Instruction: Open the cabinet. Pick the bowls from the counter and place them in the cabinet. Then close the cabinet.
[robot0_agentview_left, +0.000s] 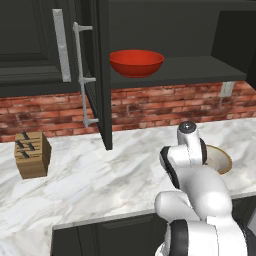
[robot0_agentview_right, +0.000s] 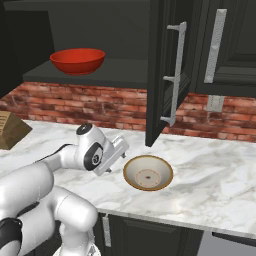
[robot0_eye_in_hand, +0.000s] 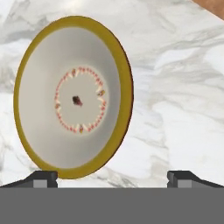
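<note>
No words, labels, brands or numbers can be read anywhere. The nearest thing to a sign is a ring of small red marks around a dark dot inside the tan-rimmed bowl (robot0_eye_in_hand: 74, 98), not legible as text.

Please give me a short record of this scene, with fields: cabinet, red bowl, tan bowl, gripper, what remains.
cabinet: doors open
red bowl: on the cabinet shelf
tan bowl: upright on the counter, below the open cabinet
gripper: open, empty, low over the counter beside the tan bowl, not touching it
other: knife block on the counter at the left
what remains: grasp the tan bowl, put it in the cabinet, close the doors
</note>
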